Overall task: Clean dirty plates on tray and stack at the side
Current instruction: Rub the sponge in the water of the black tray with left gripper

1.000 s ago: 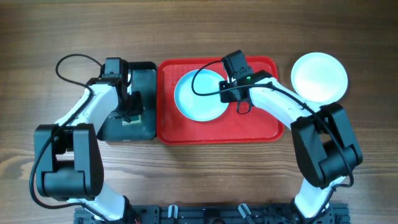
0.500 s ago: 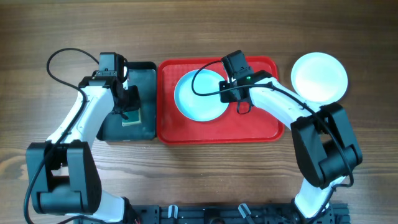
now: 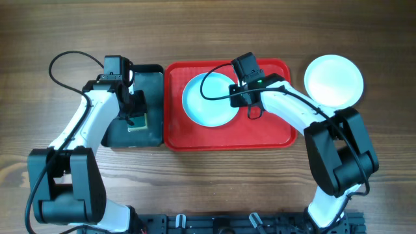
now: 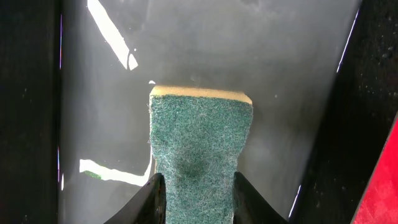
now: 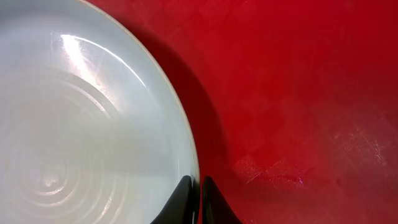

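Observation:
A pale aqua plate lies in the left half of the red tray. My right gripper is at the plate's right edge. In the right wrist view the plate has its rim pinched between the two dark fingers of that gripper, which is shut on it over the tray floor. A white plate rests on the table to the right of the tray. My left gripper is down in the black basin, its jaws pressed against both sides of a green sponge.
The black basin stands against the tray's left side, and its wet floor shows bright reflections. A cable loops behind each arm. A black rail runs along the table's front edge.
My left arm swung its elbow outward to the left and its gripper rose a little. The right arm and both plates have not moved.

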Controlling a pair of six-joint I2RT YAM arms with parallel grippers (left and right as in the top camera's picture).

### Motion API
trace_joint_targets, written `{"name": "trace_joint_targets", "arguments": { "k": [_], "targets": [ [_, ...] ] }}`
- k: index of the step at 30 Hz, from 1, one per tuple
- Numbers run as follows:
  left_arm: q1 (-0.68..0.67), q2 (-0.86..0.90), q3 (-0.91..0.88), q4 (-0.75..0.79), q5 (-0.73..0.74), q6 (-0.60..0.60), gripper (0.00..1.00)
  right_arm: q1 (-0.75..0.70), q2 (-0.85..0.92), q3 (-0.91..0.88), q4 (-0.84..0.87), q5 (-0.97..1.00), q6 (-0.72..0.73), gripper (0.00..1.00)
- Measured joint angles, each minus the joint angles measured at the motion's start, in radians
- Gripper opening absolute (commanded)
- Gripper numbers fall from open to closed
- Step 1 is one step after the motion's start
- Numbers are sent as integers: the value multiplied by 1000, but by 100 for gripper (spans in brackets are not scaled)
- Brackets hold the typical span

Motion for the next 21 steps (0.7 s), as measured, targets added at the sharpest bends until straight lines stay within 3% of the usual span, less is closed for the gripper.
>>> {"name": "trace_joint_targets", "arguments": {
  "k": [15,21],
  "targets": [
    [0,0,-18,8,-19,0,30,0,0,0,0,0,0,7],
    [0,0,-87,95,-43,-3,33,0,0,0,0,0,0,7]
  ]
}}
